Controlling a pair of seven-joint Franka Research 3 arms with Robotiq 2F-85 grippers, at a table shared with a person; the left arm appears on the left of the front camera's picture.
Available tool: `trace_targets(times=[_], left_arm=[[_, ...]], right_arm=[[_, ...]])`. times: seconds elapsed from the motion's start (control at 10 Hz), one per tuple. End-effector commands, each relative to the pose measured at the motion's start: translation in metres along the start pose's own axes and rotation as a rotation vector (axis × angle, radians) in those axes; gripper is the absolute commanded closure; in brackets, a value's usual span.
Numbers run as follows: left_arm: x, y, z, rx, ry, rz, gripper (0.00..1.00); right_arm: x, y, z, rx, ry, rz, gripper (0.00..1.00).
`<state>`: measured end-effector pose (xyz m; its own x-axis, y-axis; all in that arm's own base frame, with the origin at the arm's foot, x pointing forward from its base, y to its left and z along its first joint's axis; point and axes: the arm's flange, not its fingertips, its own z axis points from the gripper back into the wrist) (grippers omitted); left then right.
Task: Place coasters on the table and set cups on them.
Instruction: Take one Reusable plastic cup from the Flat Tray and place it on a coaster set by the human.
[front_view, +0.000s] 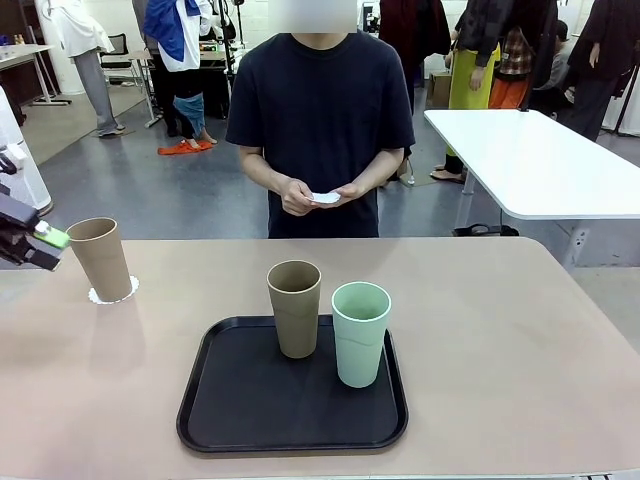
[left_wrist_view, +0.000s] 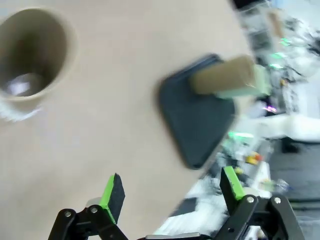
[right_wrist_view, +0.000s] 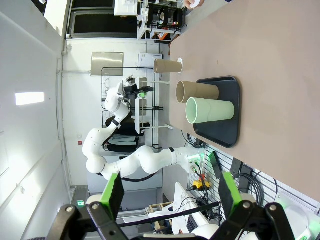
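Observation:
One tan cup (front_view: 100, 258) stands on a white lacy coaster (front_view: 113, 293) at the left of the beige table (front_view: 520, 340). My left gripper (front_view: 48, 240) hovers just left of that cup, open and empty. In the left wrist view the open gripper (left_wrist_view: 172, 187) is pulled back from the same cup (left_wrist_view: 32, 50), with the coaster's edge (left_wrist_view: 15, 114) peeking out below it. A second tan cup (front_view: 295, 308) and a mint green cup (front_view: 360, 333) stand on the black tray (front_view: 230, 400). The person holds another coaster (front_view: 325, 198) in both hands. My right gripper (right_wrist_view: 167, 192) is open, far off the table.
The black tray (right_wrist_view: 227, 130) lies at the table's near middle. A white table (front_view: 540, 160) stands behind at the right. The person stands at the far edge. In the right wrist view the left arm (right_wrist_view: 120, 100) shows beyond the table end.

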<state>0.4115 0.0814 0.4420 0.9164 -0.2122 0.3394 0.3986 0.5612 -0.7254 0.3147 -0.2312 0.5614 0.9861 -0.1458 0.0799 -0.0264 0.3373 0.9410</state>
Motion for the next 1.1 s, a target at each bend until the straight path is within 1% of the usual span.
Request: trace_targets(times=[0.0,0.1,0.2,0.3,0.4,0.5,0.6,0.7,0.8,0.9,1.0], left_arm=[[-0.003,0.003,0.034,-0.464,-0.038,0.060,0.00],[-0.034,0.003,0.042,-0.469,-0.108,0.071,0.00],[-0.047,0.005,0.057,-0.467,-0.152,0.090,0.00],[-0.044,0.009,0.076,-0.447,-0.176,0.115,0.00],[-0.070,0.020,0.079,-0.398,-0.228,0.168,0.00],[-0.087,0.027,0.083,-0.326,-0.266,0.217,0.00],[-0.084,0.027,0.093,-0.250,-0.292,0.232,0.00],[-0.091,0.023,0.096,-0.221,-0.298,0.225,0.00],[-0.105,0.020,0.097,-0.205,-0.309,0.215,0.00],[-0.105,0.018,0.101,-0.206,-0.296,0.196,0.00],[-0.095,0.039,0.108,-0.235,-0.320,0.201,0.00]], right_arm=[[0.001,0.000,-0.001,0.002,-0.005,0.013,0.00],[0.001,0.000,-0.001,0.002,-0.005,0.013,0.00],[0.001,0.000,-0.001,0.002,-0.005,0.013,0.00],[0.001,0.000,-0.001,0.002,-0.005,0.013,0.00],[0.001,0.000,-0.001,0.002,-0.005,0.013,0.00],[0.001,0.000,-0.001,0.002,-0.005,0.013,0.00],[0.001,0.000,-0.001,0.002,-0.005,0.013,0.00],[0.001,0.000,-0.001,0.002,-0.005,0.013,0.00],[0.001,0.000,-0.001,0.002,-0.005,0.013,0.00],[0.001,0.000,-0.001,0.002,-0.005,0.013,0.00],[0.001,0.000,-0.001,0.002,-0.005,0.013,0.00]])
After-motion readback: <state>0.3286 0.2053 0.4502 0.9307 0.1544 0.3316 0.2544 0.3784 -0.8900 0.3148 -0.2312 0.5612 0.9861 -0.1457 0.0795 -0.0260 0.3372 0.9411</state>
